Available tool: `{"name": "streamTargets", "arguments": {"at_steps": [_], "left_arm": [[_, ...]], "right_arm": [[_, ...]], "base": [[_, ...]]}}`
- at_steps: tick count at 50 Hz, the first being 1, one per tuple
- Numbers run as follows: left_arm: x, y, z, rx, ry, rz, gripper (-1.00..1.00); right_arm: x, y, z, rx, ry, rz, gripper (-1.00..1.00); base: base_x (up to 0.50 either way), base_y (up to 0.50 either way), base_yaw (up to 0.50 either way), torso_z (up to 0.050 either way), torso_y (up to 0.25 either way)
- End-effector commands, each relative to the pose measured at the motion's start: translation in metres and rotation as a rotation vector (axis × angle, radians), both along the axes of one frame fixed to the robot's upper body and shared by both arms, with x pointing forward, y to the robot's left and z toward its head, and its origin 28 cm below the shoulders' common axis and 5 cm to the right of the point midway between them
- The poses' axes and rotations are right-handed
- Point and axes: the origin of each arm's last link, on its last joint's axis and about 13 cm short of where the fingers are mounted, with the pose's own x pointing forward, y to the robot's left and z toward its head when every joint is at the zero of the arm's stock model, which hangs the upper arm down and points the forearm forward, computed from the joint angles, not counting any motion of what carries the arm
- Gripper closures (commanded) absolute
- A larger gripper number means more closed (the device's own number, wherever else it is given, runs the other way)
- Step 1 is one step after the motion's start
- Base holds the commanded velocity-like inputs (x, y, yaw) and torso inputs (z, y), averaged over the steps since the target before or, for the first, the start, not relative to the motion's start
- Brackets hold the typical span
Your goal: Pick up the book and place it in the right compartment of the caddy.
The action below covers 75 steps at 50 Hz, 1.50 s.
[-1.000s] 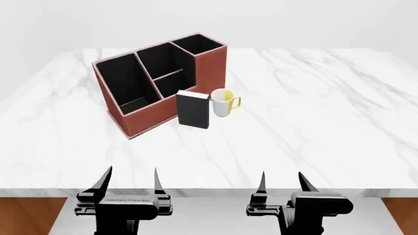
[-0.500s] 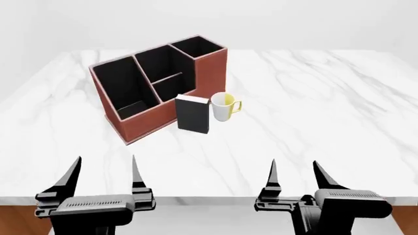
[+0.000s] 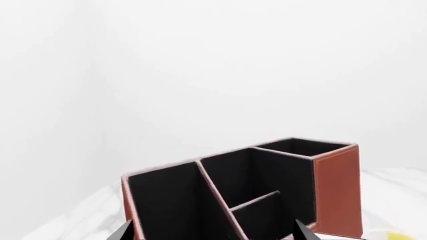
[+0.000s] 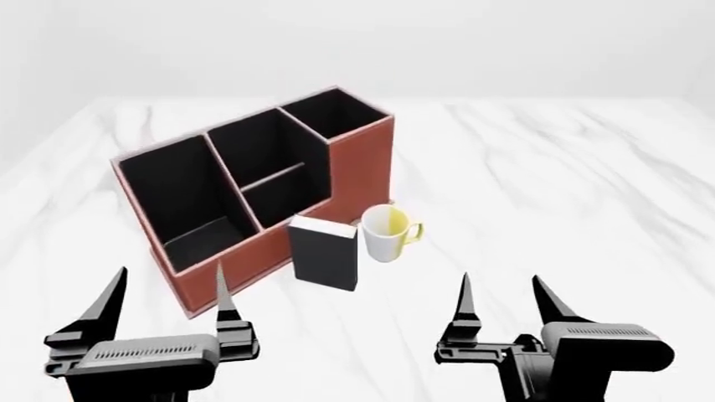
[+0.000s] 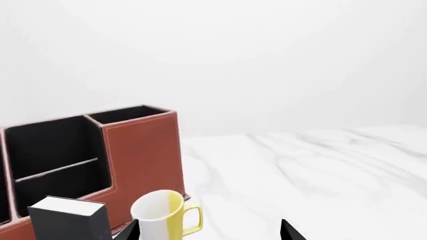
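Closer now, both arms have advanced over the table [image 4: 581,184]. Left pincer [image 4: 166,293] and right pincer [image 4: 501,300] stand wide open, empty. The book [image 4: 324,253] stands upright against the caddy [image 4: 360,172], just beside the mug [image 4: 386,233]. Best to approach with the right one, clear of the mug, then lift toward the right compartment [image 4: 333,113].

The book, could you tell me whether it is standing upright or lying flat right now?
Upright. The book stands on its bottom edge on the marble table, outside the caddy, between it and the mug; neither gripper touches it.
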Motion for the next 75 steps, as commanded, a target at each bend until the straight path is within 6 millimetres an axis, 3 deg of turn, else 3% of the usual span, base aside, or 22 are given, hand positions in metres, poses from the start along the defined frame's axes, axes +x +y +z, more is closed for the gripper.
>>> {"name": "streamTargets", "arguments": {"at_steps": [1,44,66,75], "left_arm": [[-0.0012,-0.0002,0.0008,0.000,-0.003,0.002,-1.00],[-0.0013,-0.0004,0.0008,-0.007,0.000,0.004,-1.00],[-0.0013,-0.0009,0.0000,-0.007,0.006,-0.002,-1.00],[-0.0016,-0.0006,0.0006,-0.007,0.004,-0.002,-1.00]], "right_arm": [[-0.0007,0.0002,-0.0004,0.005,0.011,0.006,-1.00],[-0.0006,-0.0014,-0.0023,0.010,0.002,-0.009,-1.00],[-0.0004,-0.0007,-0.0033,0.018,0.012,-0.001,-1.00],[-0.0007,-0.0001,-0.0033,0.015,0.013,0.006,-1.00]], "base": [[0.50,0.00,0.00,0.000,0.000],[0.50,0.00,0.00,0.000,0.001],[0.00,0.00,0.00,0.000,0.000],[0.00,-0.49,0.00,0.000,0.000]]}}
